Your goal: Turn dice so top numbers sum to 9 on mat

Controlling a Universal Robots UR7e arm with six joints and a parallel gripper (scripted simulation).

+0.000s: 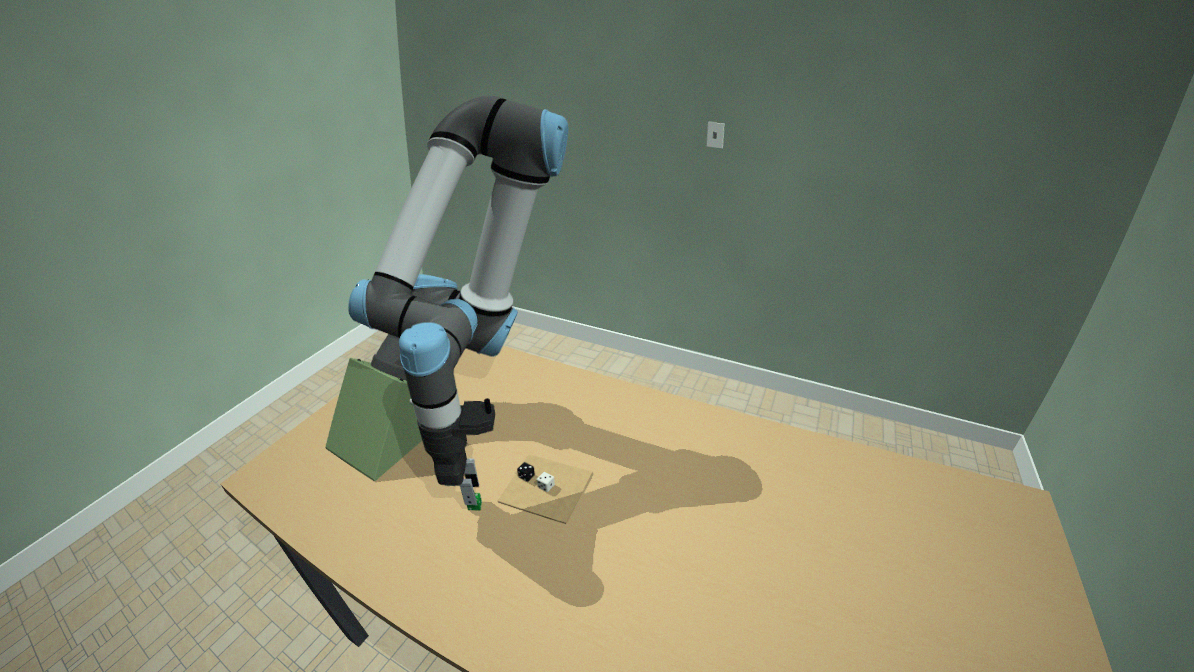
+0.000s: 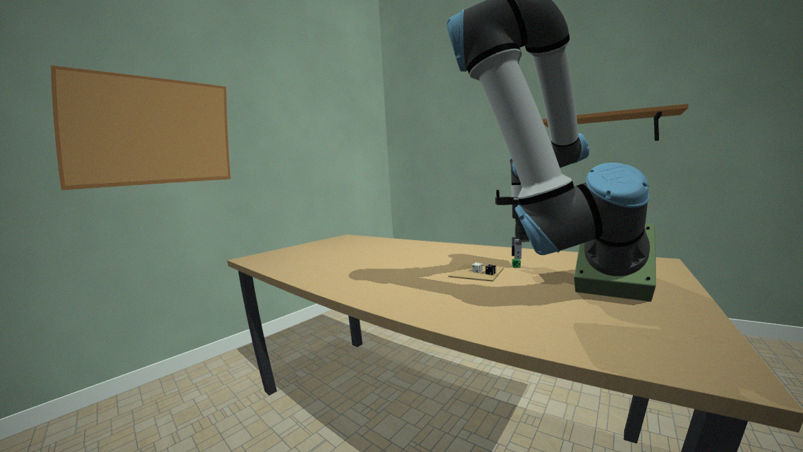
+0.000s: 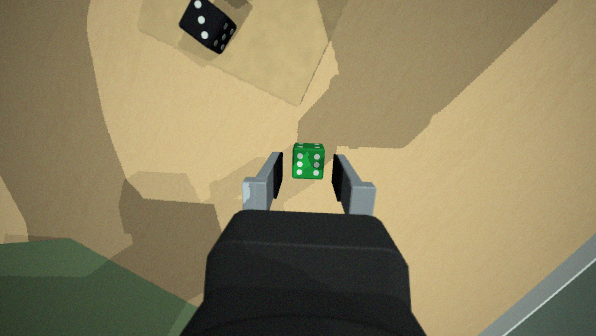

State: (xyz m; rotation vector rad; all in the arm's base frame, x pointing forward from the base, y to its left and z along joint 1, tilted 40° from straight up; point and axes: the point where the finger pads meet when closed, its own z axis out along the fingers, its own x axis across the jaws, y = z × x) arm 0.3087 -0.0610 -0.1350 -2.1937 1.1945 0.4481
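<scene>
My gripper (image 1: 471, 492) (image 2: 516, 257) (image 3: 307, 167) points down and is open, its fingers either side of the green die with a gap on both sides in the wrist view. The green die (image 1: 478, 502) (image 2: 516, 263) (image 3: 308, 162) rests on the table, off the mat, six up. The thin tan mat (image 1: 544, 509) (image 2: 468, 275) (image 3: 280, 65) lies flat. On it stand the black die (image 1: 525, 471) (image 2: 490, 269) (image 3: 202, 26), three up, and the white die (image 1: 545, 481) (image 2: 477, 268), close beside it. The white die's top number is too small to read surely.
The green robot base (image 1: 371, 425) (image 2: 612, 287) stands on the wooden table (image 1: 835, 542) (image 2: 314, 264), close to the gripper's side away from the mat. The table edges run well clear of the green die in the top view. Arm shadows cross the table and part of the mat.
</scene>
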